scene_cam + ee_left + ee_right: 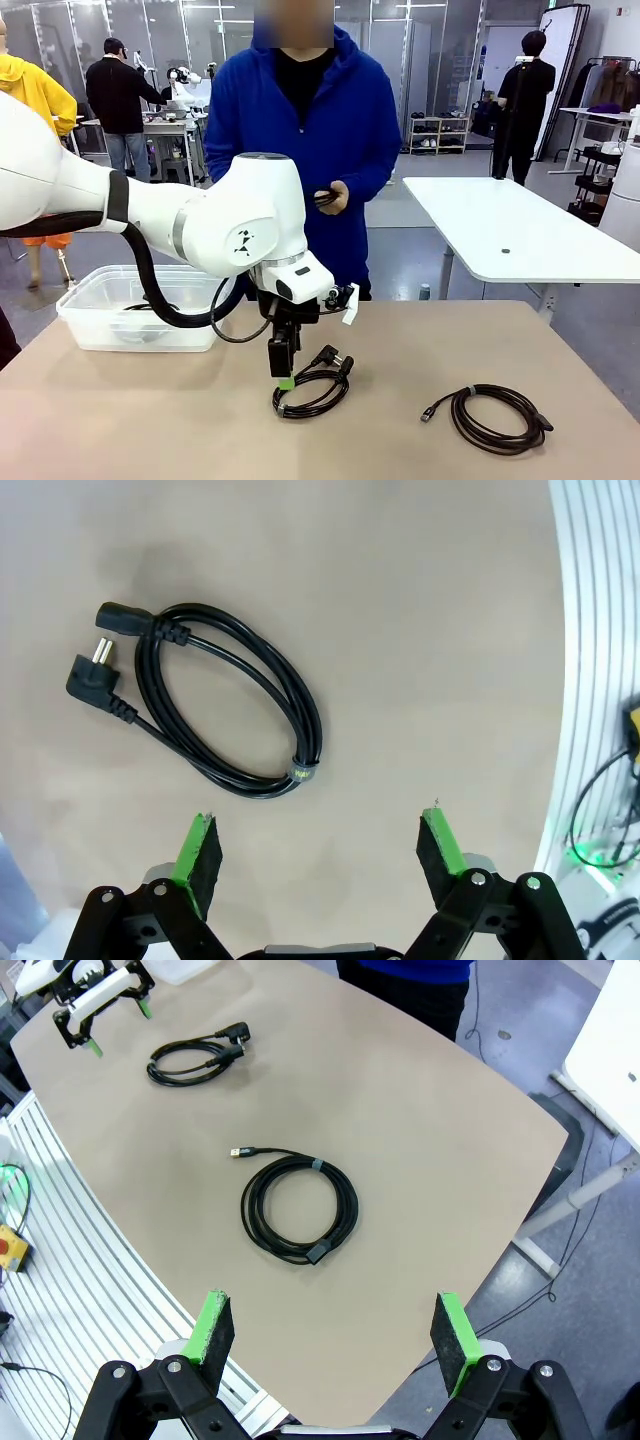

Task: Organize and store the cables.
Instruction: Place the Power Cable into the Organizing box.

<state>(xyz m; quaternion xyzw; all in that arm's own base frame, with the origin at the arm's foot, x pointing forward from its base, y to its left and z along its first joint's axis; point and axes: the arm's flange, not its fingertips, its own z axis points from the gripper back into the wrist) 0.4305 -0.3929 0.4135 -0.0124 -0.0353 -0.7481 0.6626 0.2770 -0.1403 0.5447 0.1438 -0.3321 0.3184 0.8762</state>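
Cable (pixel 303 770), coiled, with power plug, was recorded on bench (pixel 400 630) just ahead of left claw (pixel 318 820), spread wide, empty; right claw (pixel 330 1305) likewise.

Black power cord (pixel 312 388), coiled flat and banded, lies at the front view's centre, both plugs at its 1 o'clock. Thin coil (pixel 497 418) lies flat at its 3 o'clock, well apart, small connector pointing to 9 o'clock.
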